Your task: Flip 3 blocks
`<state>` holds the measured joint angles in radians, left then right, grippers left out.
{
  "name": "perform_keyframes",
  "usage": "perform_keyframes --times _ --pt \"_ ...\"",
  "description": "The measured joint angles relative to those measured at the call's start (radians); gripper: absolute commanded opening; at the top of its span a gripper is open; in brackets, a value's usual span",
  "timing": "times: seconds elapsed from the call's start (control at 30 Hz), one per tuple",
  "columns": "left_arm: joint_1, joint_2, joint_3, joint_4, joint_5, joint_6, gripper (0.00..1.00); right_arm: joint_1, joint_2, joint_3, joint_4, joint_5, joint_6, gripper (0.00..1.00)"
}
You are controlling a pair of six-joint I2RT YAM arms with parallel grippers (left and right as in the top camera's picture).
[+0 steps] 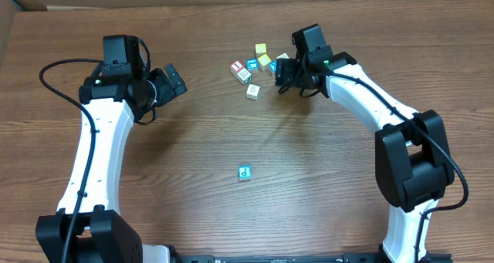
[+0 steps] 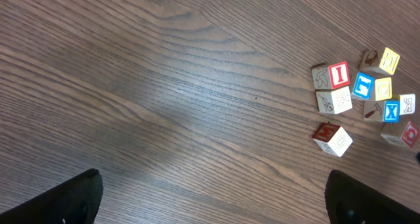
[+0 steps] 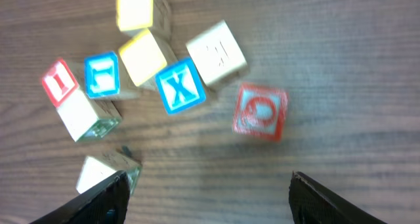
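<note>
Right wrist: the right end effector (image 3: 209,184) is seen open and empty, just short of the red-lettered "O" wooden cube (image 3: 260,112). The wooden cube with blue "P" (image 1: 245,172) lies well apart on the surface. The count of completed flips cannot be told.

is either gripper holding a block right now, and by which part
Nothing is held. Both are open: the left gripper has no block between its fingers, and the right gripper stands clear of the small red-lettered wooden cube.

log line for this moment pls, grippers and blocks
left gripper open, empty | right gripper open over block cluster | red O block loose near blue X block | P block alone, P face up
</note>
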<state>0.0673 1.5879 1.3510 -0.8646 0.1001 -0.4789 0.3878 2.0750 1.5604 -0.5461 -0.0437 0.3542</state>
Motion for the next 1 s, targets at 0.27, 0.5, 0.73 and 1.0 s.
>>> perform_keyframes --times 0.27,0.5,0.73,1.0 --pt "0.000 0.000 0.000 0.000 0.000 0.000 1.00 0.000 0.040 0.000 0.093 0.105 -0.012 0.74" --pt "0.000 0.000 0.000 0.000 0.000 0.000 1.00 0.000 0.138 0.000 0.145 0.133 -0.018 0.55" --pt "0.000 0.000 0.000 0.000 0.000 0.000 1.00 0.000 0.158 0.000 0.164 0.156 -0.016 0.31" --pt "0.000 0.000 0.000 0.000 0.000 0.000 1.00 0.000 0.123 0.000 0.072 0.165 -0.018 0.27"
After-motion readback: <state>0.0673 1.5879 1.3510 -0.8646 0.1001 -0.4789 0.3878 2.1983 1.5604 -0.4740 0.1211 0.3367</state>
